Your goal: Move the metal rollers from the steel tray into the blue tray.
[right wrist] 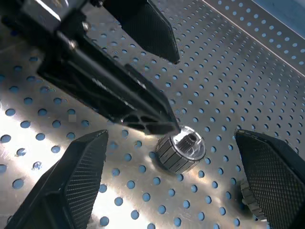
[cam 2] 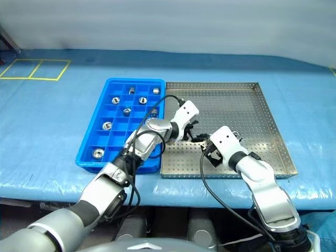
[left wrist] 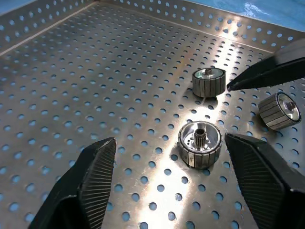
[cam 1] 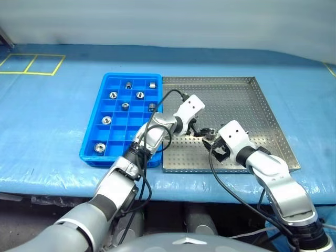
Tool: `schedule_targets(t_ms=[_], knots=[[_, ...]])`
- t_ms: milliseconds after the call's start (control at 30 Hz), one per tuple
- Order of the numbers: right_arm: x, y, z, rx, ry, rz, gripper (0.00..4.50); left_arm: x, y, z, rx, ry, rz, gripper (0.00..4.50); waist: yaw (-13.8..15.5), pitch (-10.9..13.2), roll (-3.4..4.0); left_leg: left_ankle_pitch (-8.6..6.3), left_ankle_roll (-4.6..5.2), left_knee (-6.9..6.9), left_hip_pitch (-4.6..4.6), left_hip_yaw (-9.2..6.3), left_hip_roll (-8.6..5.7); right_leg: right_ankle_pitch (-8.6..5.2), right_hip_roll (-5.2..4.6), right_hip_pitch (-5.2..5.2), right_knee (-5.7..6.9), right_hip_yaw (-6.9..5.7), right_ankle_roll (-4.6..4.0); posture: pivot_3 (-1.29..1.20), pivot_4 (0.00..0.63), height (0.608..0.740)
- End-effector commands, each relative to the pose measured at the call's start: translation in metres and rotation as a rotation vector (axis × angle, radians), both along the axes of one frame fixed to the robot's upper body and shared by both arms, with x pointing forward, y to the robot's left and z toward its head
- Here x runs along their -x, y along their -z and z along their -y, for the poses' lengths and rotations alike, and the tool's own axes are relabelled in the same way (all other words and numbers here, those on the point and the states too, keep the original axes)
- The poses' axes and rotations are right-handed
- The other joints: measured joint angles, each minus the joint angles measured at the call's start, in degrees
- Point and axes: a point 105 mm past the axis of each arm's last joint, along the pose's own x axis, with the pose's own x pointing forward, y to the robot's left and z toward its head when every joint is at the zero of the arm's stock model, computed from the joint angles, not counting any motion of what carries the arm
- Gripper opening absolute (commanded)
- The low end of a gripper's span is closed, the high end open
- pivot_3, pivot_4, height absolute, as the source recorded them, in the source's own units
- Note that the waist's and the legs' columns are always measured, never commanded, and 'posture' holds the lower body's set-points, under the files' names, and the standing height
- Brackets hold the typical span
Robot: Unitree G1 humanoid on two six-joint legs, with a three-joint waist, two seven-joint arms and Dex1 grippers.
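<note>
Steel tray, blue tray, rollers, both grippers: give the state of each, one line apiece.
left gripper: open, fingers either side of a roller, not gripping it.
right gripper: open, empty, over the steel tray.
metal rollers: three loose on the steel tray; eight sit in blue tray compartments.
steel tray: flat on the table, mostly bare.
blue tray: partly filled, most compartments free.

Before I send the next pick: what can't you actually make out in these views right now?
- Head views: rollers still on the steel tray are mostly hidden behind the left end effector and right end effector.
- Right wrist view: one roller is partly covered by a finger.
</note>
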Motion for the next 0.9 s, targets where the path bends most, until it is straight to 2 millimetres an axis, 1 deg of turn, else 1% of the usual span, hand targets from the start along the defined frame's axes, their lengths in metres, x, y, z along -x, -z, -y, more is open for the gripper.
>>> schedule_targets(t_ms=[33, 133, 300, 467, 667, 767, 900], knots=[[0.01, -0.013, 0.001, -0.002, -0.012, 0.042, 4.5, -0.004, -0.011, 0.013, -0.009, 0.032, 0.063, 4.46, -0.48, 0.0, 0.0, 0.0, 0.0, -0.01, -0.01, 0.0, 0.0, 0.0, 0.0, -0.02, 0.0, 0.0, 0.0, -0.22, 0.15, 0.74], [0.018, -0.013, 0.002, -0.008, -0.005, 0.038, 4.5, -0.007, -0.006, 0.019, -0.042, 0.033, 0.076, 4.46, -1.19, -0.02, 0.04, -0.01, 0.0, 0.0, 0.02, 0.04, 0.02, 0.0, 0.0, 0.0, 0.0, 0.0, 0.0, -0.25, 0.15, 0.74], [0.023, -0.01, 0.008, -0.013, 0.033, 0.026, 4.5, -0.008, 0.002, 0.027, -0.083, 0.05, 0.083, 4.46, -2.59, -0.04, 0.07, 0.0, 0.01, 0.06, 0.07, 0.11, 0.04, 0.0, -0.01, 0.05, 0.01, 0.03, -0.01, -0.28, 0.15, 0.74], [0.021, -0.004, 0.01, -0.025, 0.055, 0.009, 4.5, -0.01, 0.007, 0.025, -0.117, 0.057, 0.094, 4.46, -3.77, -0.05, 0.08, -0.01, 0.01, 0.03, 0.05, 0.11, 0.03, 0.01, -0.01, 0.02, 0.01, 0.05, 0.01, -0.27, 0.15, 0.74], [0.018, -0.004, 0.007, -0.028, 0.047, 0.013, 4.5, -0.01, 0.008, 0.023, -0.1, 0.046, 0.081, 4.46, -4.11, -0.06, 0.1, -0.01, 0.02, 0.04, 0.06, 0.11, 0.03, 0.02, -0.01, 0.02, 0.04, 0.06, 0.02, -0.26, 0.15, 0.74], [0.016, -0.005, 0.007, -0.026, 0.046, 0.016, 4.5, -0.01, 0.009, 0.022, -0.096, 0.045, 0.076, 3.92, -4.12, -0.06, 0.11, -0.01, 0.01, 0.04, 0.06, 0.11, 0.03, 0.02, -0.01, 0.01, 0.04, 0.06, 0.03, -0.26, 0.15, 0.74], [0.016, -0.005, 0.007, -0.024, 0.045, 0.016, 4.5, -0.013, 0.005, 0.021, -0.074, 0.029, 0.074, 2.53, -4.13, -0.06, 0.11, -0.01, 0.02, 0.02, 0.05, 0.11, 0.03, 0.02, -0.01, -0.01, 0.04, 0.07, 0.03, -0.25, 0.15, 0.74]])
